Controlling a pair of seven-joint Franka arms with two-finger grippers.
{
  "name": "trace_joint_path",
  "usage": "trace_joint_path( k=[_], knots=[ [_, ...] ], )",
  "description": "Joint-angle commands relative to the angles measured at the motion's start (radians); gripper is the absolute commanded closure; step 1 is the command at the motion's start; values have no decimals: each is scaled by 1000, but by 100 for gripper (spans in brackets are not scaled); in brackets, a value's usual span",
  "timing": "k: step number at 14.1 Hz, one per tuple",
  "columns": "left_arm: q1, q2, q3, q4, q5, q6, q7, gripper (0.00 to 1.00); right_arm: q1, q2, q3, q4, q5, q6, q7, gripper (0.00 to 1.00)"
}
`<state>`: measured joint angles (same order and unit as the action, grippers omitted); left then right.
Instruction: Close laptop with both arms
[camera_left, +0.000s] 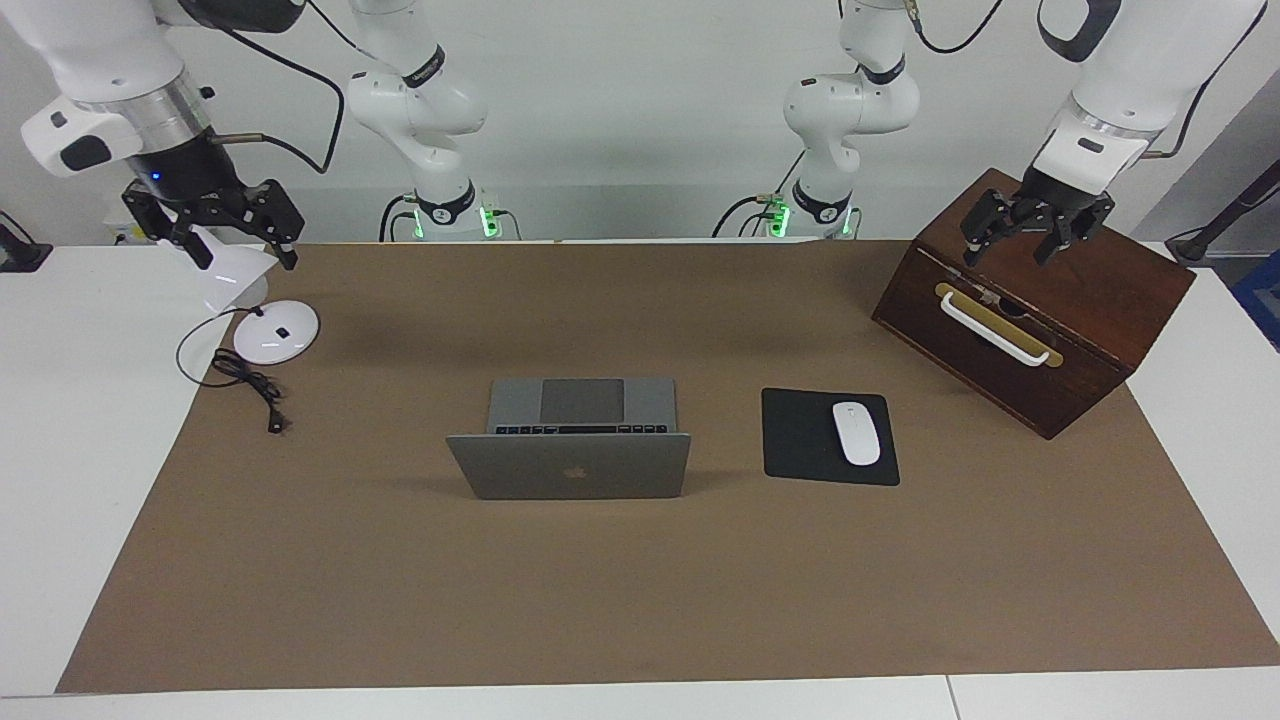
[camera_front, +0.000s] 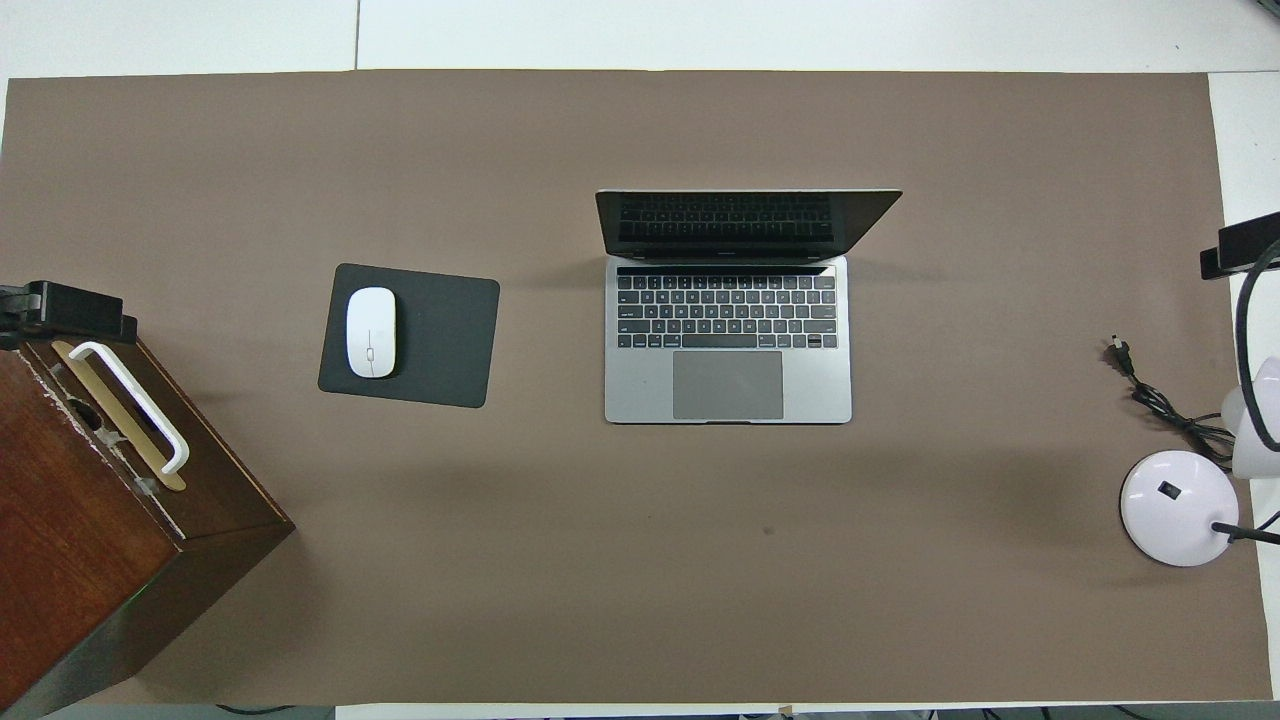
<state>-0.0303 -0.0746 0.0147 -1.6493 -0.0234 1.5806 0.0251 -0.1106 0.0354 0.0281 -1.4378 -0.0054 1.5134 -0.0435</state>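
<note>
Table (camera_left: 150, 520) covered by a brown mat (camera_left: 640, 600), with both arms raised at its two ends; nothing of the task is done yet. Wooden box (camera_left: 1040, 310) with a white handle, at the left arm's end, directly beneath the left gripper (camera_left: 1035, 235), whose fingers (camera_left: 975, 245) hang spread wide and empty above the box top. Laptop (camera_left: 570, 460), the task's object, at the middle of the mat, well apart from both sets of fingers and roughly midway between them: lid upright and open, keyboard and trackpad exposed in the overhead view (camera_front: 728, 340), untouched. Black mouse pad (camera_left: 828, 437) carrying a white mouse (camera_left: 856, 432), between the laptop and the left fingers' end. White desk lamp (camera_left: 275, 330) with its loose black cable (camera_left: 245, 380), just below the right gripper (camera_left: 225, 240), whose fingers (camera_left: 285, 240) also stand wide and hold nothing. Remaining, by judgement: the whole task, namely bringing both arms in to the lid's top edge and pressing it down onto the keyboard deck.
</note>
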Motion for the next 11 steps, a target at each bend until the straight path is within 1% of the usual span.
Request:
trace_joint_path(
  k=[1,11],
  knots=[
    [9,-20,-6,-14,11,-5,-11,0,-12,-22,3,-24,13,5,-18,0],
    [0,-24,-7,-15,17,-11,-5,0,-12,-22,-1,-24,13,10,-18,0]
  ],
)
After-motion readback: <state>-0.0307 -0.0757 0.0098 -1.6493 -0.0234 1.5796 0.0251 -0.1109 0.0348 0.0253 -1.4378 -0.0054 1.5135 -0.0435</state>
